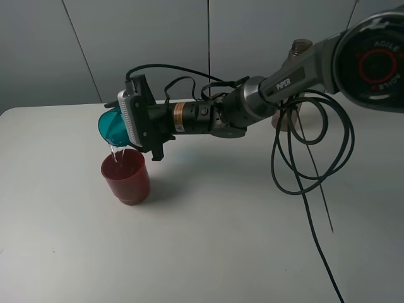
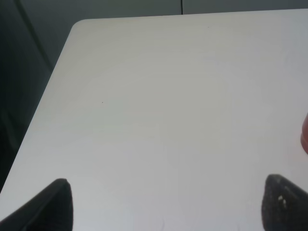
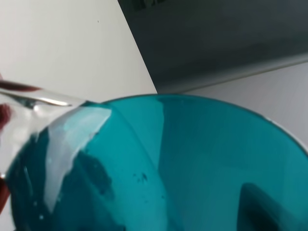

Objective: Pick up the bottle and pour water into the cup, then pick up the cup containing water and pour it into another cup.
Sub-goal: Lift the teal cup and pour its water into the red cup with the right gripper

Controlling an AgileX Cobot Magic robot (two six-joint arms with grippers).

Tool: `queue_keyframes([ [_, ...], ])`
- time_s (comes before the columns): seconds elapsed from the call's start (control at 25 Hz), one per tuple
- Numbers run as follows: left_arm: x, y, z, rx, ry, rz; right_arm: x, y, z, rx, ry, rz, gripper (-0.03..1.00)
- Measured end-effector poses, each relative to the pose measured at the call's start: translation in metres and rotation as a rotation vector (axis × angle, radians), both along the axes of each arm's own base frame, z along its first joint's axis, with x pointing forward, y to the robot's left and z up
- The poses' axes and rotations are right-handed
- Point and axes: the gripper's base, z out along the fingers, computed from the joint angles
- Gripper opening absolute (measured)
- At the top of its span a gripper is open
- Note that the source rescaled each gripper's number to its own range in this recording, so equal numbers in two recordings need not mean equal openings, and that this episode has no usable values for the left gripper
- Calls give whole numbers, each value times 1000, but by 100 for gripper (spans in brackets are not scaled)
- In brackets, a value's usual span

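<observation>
The teal cup [image 1: 112, 126] is tipped on its side above the dark red cup [image 1: 126, 178], with my right gripper [image 1: 124, 125] shut on it after reaching across to the left. A thin stream of water [image 1: 114, 153] falls from its rim into the red cup. The right wrist view is filled by the teal cup [image 3: 192, 168], with water [image 3: 43, 98] running off its lip. The smoky bottle [image 1: 300, 48] stands at the back right, mostly hidden behind the right arm. My left gripper [image 2: 166, 207] is open over bare table; a sliver of the red cup [image 2: 304, 134] shows at that view's edge.
Black cables [image 1: 312, 151] hang in loops from the right arm down to the white table [image 1: 208, 240]. The table's far left corner [image 2: 79, 24] and left edge show in the left wrist view.
</observation>
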Motion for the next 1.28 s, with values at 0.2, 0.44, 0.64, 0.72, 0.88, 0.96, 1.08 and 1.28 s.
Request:
queue_keyframes([
  [0.2, 0, 0, 0, 0, 0, 0, 1, 0, 1, -16, -82, 11, 2],
  [0.44, 0, 0, 0, 0, 0, 0, 1, 0, 1, -35, -171, 27, 2],
  [0.64, 0, 0, 0, 0, 0, 0, 1, 0, 1, -46, -227, 39, 2],
  [0.72, 0, 0, 0, 0, 0, 0, 1, 0, 1, -52, -246, 44, 2],
  [0.88, 0, 0, 0, 0, 0, 0, 1, 0, 2, -56, -280, 52, 2],
  [0.96, 0, 0, 0, 0, 0, 0, 1, 0, 2, -63, -311, 60, 2],
  [1.08, 0, 0, 0, 0, 0, 0, 1, 0, 3, -69, -362, 75, 2],
  [1.28, 0, 0, 0, 0, 0, 0, 0, 1, 4, -75, -456, 104, 2],
])
